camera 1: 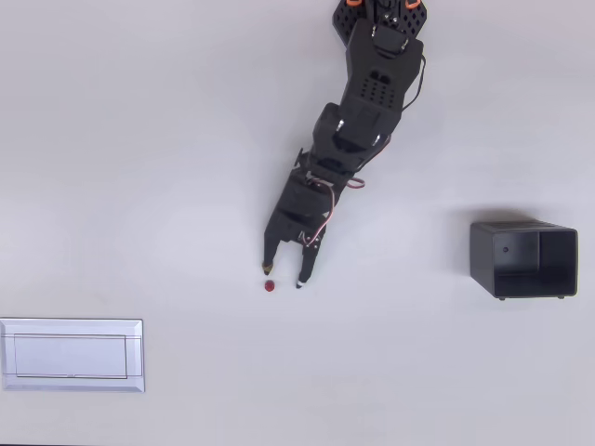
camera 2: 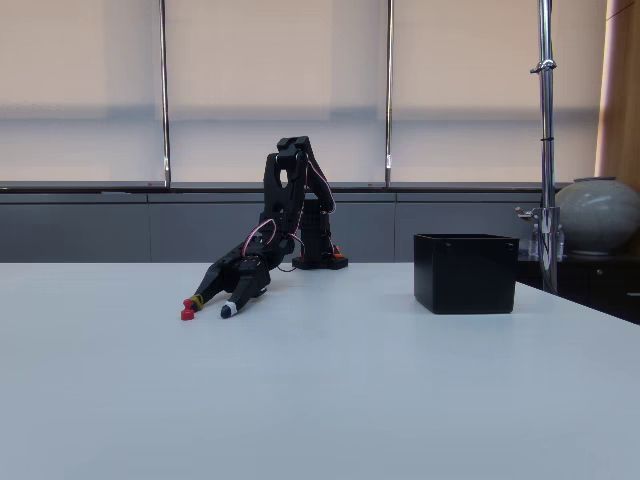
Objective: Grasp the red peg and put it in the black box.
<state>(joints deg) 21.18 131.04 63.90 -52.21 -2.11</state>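
Item 1, nearest the lens in the fixed view: bare pale tabletop (camera 2: 320, 400), nothing resting on the front stretch.

Item 2, far left in the overhead view: white tray (camera 1: 72, 354), flat, rectangular, well apart from everything else.

Item 3: red peg (camera 1: 270, 285), tiny, dark red, lying on the table. In the overhead view it sits just beyond the two fingertips, nearer the left one. In the fixed view it shows low at the left of the arm (camera 2: 186, 314), just beside the yellow-banded tip.

Item 4: gripper (camera 1: 283, 276), black, on the arm (camera 1: 363, 111) reaching down from the top edge. Jaws spread wide, tips down at the table surface. Nothing is clamped. Whether the left fingertip (camera 1: 266, 268) touches the peg cannot be told at this size; it looks just apart.

Item 5, right: black box (camera 1: 522, 259), matte, open-topped, well apart from the peg and the gripper. Interior looks empty as far as visible.

Status: approach appears not yet complete, with the peg still outside the jaws. Outstanding, by judgement: bracket the peg, close on it, lift, carry rightward to the box, release inside. No part of the delivery is done.
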